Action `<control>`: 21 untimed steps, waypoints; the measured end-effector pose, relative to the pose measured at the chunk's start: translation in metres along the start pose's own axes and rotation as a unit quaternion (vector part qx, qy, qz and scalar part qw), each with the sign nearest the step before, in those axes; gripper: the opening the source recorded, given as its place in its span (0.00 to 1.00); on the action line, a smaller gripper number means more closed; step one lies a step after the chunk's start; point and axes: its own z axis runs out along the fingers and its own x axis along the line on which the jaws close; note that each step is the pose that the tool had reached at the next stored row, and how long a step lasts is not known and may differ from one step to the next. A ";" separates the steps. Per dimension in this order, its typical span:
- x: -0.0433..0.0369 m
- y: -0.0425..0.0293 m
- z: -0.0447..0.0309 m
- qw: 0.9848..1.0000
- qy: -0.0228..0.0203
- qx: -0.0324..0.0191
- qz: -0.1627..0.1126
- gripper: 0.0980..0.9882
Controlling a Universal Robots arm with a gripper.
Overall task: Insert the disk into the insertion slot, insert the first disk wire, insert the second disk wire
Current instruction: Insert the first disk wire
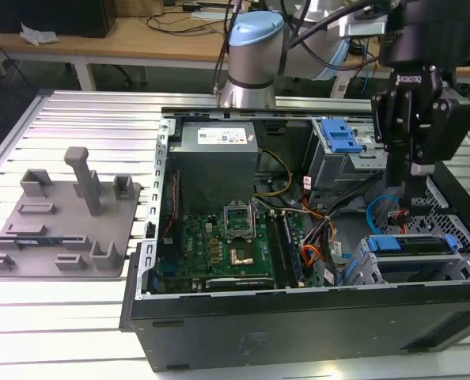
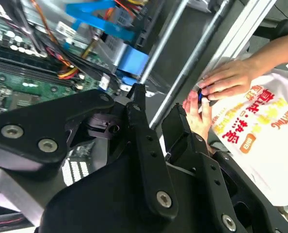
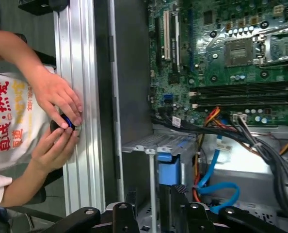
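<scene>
The disk (image 1: pixel 413 245), grey in a bright blue carrier, lies in the insertion slot (image 1: pixel 360 265), the silver perforated cage at the near corner of the open case on the exterior view's right. My gripper (image 1: pixel 405 202) hangs just above and behind it, fingers pointing down. Beside the fingers curves the second disk wire (image 1: pixel 375 207), a light-blue loop. In the first wrist view my gripper (image 3: pixel 154 194) stands over the blue carrier (image 3: pixel 169 170) and the cage rim (image 3: pixel 149 143), with the light-blue wire (image 3: pixel 216 191) close by. My gripper (image 2: pixel 156 104) is open by a narrow gap and holds nothing.
A person's hands (image 3: pixel 56 102) hold a small dark object at the table rail (image 3: pixel 81 73) beside the case. Inside the case are the motherboard (image 1: pixel 227 237), the power supply (image 1: pixel 215 146), a grey bay with a blue latch (image 1: pixel 342 138) and coloured wires (image 1: pixel 318 229). A grey fixture plate (image 1: pixel 61 214) lies at the exterior view's left.
</scene>
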 end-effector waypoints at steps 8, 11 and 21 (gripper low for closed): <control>-0.0207 -0.0362 -0.0016 1.000 0.000 -0.001 0.000 0.35; -0.0241 -0.0524 0.0062 1.000 0.000 -0.002 0.001 0.35; -0.0348 -0.0593 0.0286 1.000 0.002 -0.012 0.021 0.35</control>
